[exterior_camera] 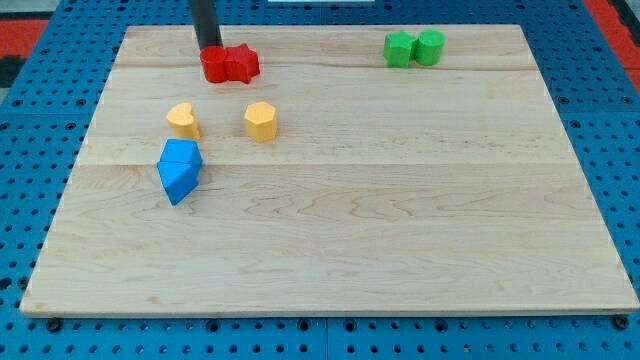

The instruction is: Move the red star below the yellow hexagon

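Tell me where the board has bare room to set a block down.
Free: the whole lower half below the blue blocks, and the right side under the green blocks. Crowded: the upper left, where my tip touches the red blocks, with the two yellow blocks just below them.

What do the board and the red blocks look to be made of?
The board looks like pale unfinished wood: visible grain and plank seams, matte. The red blocks, by my tip, look like painted wood or plastic: uniform colour and a slight sheen; which one is unclear.
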Controlling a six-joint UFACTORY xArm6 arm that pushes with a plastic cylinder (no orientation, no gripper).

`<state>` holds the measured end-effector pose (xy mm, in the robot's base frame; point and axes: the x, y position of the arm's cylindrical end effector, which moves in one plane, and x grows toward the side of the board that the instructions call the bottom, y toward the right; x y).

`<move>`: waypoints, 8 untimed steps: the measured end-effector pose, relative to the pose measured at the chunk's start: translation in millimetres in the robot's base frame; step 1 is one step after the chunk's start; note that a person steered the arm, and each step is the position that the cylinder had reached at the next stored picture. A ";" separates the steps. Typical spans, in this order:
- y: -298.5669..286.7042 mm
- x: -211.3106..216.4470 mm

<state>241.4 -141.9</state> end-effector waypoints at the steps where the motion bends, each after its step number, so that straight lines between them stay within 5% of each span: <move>1: 14.5 10.7; 5: 156.5 73.4; 8: 85.6 66.5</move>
<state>307.9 -56.3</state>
